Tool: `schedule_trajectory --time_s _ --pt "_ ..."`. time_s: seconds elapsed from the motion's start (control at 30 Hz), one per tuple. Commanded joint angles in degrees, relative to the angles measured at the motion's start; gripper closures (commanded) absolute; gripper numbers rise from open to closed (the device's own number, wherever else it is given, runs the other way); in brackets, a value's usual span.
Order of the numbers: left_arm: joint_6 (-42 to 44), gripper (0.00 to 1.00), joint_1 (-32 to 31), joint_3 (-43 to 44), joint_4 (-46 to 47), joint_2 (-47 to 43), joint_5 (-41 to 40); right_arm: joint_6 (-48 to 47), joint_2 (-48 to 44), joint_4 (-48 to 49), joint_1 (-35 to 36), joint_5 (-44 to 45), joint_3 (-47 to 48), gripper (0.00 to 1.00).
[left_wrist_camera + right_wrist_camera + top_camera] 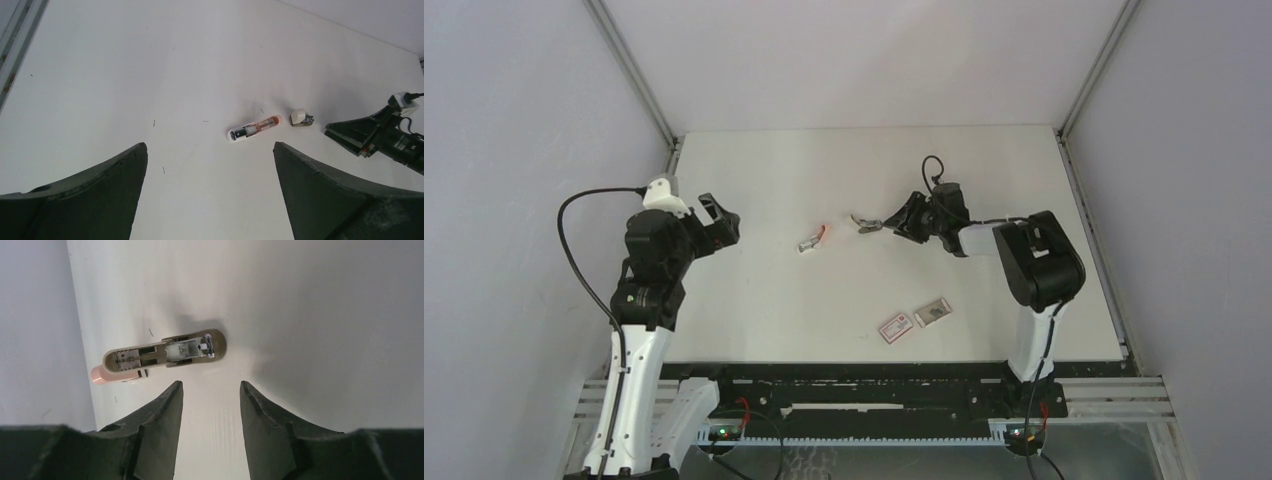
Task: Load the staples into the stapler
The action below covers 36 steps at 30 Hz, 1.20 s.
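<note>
Small slim grey metal stapler (863, 221) lies mid-table, right at the fingertips of the right arm's black two-finger gripper (890, 225); can't tell if they touch. Just left of the stapler is a little white-and-red oblong piece (814, 238). Nearer the arm bases than the stapler, a pale tray of silvery staples (933, 313) sits just beside a white red-labelled cardboard box (895, 327). The left black gripper (724, 215) hangs well left of the stapler, spread wide.

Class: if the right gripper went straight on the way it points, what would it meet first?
Probably the stapler, lying crosswise just ahead of the open right gripper; its metal-fitted end sits nearest that line. Depth is hard to judge.
</note>
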Motion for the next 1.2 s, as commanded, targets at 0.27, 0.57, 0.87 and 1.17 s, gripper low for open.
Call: schedule_trajectory --time_s 0.27,0.57,0.87,1.17 --pt "1.8 0.02 0.6 -2.6 0.7 -0.9 0.6 -17.8 -34.7 -14.8 1.1 9.8 -13.7 0.49" --pt "5.3 0.02 0.5 -6.7 -2.9 -5.7 1.4 -28.5 -45.3 -38.0 9.6 14.9 -15.6 0.52" --pt "5.7 0.02 0.6 -7.2 -3.6 -8.1 0.4 -27.4 -39.0 -42.1 15.4 16.0 -15.7 0.53" --pt "5.7 0.01 0.6 -7.2 -4.0 -7.9 -0.6 -25.3 -38.3 -47.9 18.1 20.8 -16.1 0.58"
